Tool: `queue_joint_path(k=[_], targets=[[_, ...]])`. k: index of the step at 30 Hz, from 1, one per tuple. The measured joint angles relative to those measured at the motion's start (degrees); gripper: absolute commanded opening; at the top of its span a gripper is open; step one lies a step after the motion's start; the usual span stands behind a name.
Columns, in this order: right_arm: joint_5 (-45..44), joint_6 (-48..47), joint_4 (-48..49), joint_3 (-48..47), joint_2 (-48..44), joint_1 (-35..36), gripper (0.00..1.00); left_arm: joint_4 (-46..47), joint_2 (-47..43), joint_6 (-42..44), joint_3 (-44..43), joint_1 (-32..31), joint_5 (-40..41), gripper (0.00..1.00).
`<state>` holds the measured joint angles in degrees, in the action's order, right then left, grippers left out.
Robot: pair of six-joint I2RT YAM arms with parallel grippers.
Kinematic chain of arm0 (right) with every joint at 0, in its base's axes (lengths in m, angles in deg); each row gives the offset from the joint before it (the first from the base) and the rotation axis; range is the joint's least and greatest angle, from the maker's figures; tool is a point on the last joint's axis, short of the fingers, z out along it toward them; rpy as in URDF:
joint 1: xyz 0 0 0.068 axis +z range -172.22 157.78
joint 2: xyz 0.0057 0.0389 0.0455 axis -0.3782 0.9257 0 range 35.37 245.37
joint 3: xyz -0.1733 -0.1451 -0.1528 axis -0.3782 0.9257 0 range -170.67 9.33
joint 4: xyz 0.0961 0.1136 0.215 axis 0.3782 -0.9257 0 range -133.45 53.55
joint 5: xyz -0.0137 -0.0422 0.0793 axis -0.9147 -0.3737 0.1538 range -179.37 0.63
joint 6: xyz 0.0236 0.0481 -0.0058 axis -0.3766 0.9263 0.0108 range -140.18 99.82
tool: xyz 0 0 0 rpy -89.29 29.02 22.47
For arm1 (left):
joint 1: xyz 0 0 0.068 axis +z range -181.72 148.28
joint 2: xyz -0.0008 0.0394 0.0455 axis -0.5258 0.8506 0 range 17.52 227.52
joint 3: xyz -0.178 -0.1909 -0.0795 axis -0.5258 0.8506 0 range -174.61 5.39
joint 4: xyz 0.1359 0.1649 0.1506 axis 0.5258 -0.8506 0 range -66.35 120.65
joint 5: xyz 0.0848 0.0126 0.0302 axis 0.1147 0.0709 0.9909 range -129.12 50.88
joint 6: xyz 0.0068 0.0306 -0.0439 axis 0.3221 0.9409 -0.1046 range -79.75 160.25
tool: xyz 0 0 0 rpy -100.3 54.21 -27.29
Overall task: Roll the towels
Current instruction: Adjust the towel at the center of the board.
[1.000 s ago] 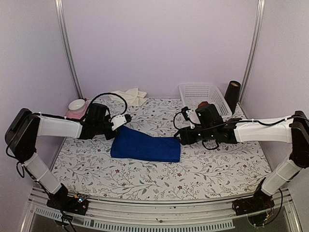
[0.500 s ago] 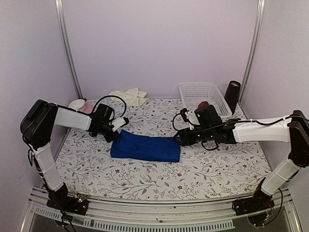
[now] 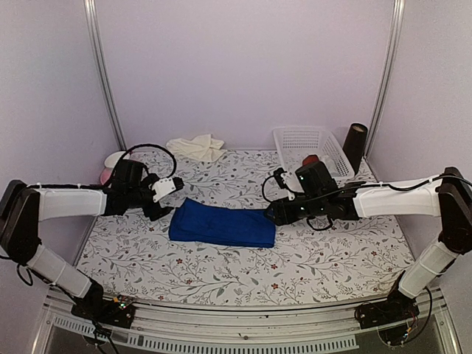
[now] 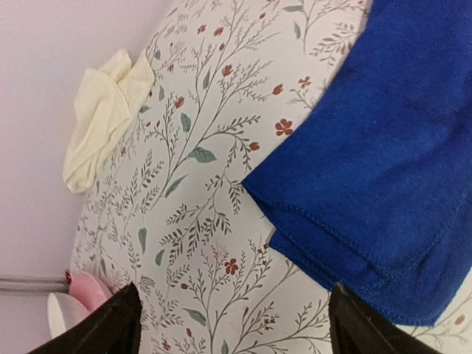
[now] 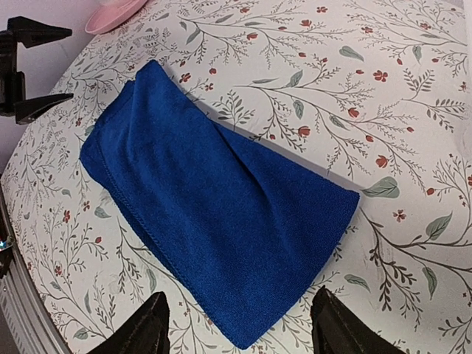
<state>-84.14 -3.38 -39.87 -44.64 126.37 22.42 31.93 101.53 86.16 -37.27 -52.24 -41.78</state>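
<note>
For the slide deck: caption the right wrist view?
Open right gripper at one end of the folded blue towel; open left gripper off the other end.

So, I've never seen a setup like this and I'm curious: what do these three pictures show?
Two robot arms stand at the near edge of a table, each ending in a two-finger claw. The wide picture looks down from above and behind; the other two come from cameras on the wrists. On it lies a folded blue towel, with a crumpled cream towel, a white basket and a pink dish further back. The left claw and right claw, near the blue towel's ends, are open and hold nothing.
</note>
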Motion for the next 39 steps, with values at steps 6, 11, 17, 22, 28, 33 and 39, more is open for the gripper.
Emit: queue_joint_path(k=[6,11,17,22,28,33,39], targets=[[1.0,-0.2,0.0,0.0,0.2,0.0,0.65,3.5,-3.3,17.7,6.2,0.0,-6.7,0.84],[1.4,-0.2,0.0,0.0,0.2,0.0,0.65,3.6,-2.4,29.0,7.2,0.0,-10.5,0.74],[1.5,-0.2,0.0,0.0,0.3,0.1,0.65,5.9,-2.4,39.5,10.1,0.0,-13.2,0.64],[1.6,-0.2,0.0,0.0,0.3,0.1,0.65,6.8,-2.2,44.7,12.1,-0.2,-13.4,0.65],[2.2,-0.2,0.0,0.0,0.3,0.1,0.65,11.6,-0.3,46.5,12.4,-0.9,-12.9,0.57],[2.4,-0.1,0.1,0.0,0.3,0.1,0.66,12.8,2.3,48.3,12.4,-1.4,-11.0,0.55],[2.7,-0.1,0.5,0.0,0.6,0.1,0.65,13.3,4.7,50.6,12.4,-1.4,-8.7,0.51]])
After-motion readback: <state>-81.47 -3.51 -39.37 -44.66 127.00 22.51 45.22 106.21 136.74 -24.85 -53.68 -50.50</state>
